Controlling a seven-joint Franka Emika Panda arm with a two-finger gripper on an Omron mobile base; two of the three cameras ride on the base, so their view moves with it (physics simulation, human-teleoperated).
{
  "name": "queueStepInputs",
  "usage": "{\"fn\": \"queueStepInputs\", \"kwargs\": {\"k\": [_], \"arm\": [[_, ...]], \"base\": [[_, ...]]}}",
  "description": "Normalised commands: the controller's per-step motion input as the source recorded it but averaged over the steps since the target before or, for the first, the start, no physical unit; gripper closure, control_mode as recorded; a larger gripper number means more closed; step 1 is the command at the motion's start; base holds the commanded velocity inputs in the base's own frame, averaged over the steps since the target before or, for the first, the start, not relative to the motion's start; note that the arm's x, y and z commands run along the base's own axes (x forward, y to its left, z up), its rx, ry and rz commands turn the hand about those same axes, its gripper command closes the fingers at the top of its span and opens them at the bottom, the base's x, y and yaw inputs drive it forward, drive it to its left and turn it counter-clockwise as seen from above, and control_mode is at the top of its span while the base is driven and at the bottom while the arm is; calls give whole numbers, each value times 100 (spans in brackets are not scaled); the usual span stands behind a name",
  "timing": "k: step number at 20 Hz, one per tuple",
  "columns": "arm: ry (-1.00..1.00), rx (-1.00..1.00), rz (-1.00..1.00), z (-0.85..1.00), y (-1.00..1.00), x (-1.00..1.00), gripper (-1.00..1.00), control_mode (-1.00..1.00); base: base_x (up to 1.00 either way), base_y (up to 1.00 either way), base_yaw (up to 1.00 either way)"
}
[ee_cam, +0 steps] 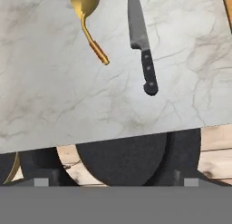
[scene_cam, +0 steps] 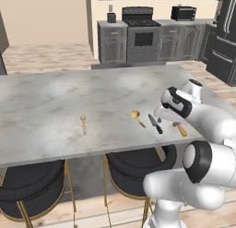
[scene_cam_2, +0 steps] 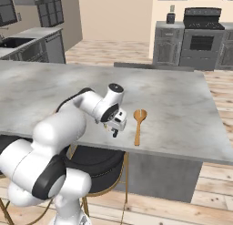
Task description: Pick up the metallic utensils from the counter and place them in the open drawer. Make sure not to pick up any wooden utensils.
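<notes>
A: Hand view first, nearest things up: two dark stool seats [ee_cam: 122, 157] sit at six o'clock, tucked under the counter [ee_cam: 50, 100] edge. Past the edge, the knife [ee_cam: 141, 44] lies flat on the stone at about one o'clock, black handle toward the camera, blade pointing away.

B: So the handle is the near end. Handy for a grab?

A: I judge so; the hand hangs above the counter's near edge, looking down, likely to line up over that handle. At eleven o'clock a golden spoon [ee_cam: 88, 23] lies apart from the knife, bowl away. Whether it is metal or wood I cannot tell from its colour.

B: And the fingers?

A: Spread wide, holding nothing. In the right base view the gripper [scene_cam_2: 117, 128] hovers just above the counter's front edge, not touching anything.

B: What does the left base view add?

A: Closest is the arm; then the near strip of counter with the knife at about four o'clock, the golden spoon just left of it, a brown-handled tool [scene_cam: 180, 129] partly behind the wrist, and a small wooden spoon [scene_cam: 83, 123] well apart at eight o'clock. Farther back stand dark cabinets and a stove [scene_cam: 140, 33].

B: The drawer?

A: I cannot pick it out. The knife is not yet lifted.
</notes>
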Motion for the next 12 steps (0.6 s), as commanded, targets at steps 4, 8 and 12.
{"fn": "queueStepInputs", "kwargs": {"k": [4, 8, 12], "arm": [[-9, -12, -19, -18, 0, 9, -100, -100], [-3, -14, -16, -26, 0, 4, -100, -100], [-1, -4, -12, -20, -5, 3, -100, -100]], "base": [[0, 0, 0], [0, 0, 0], [0, 0, 0]]}}
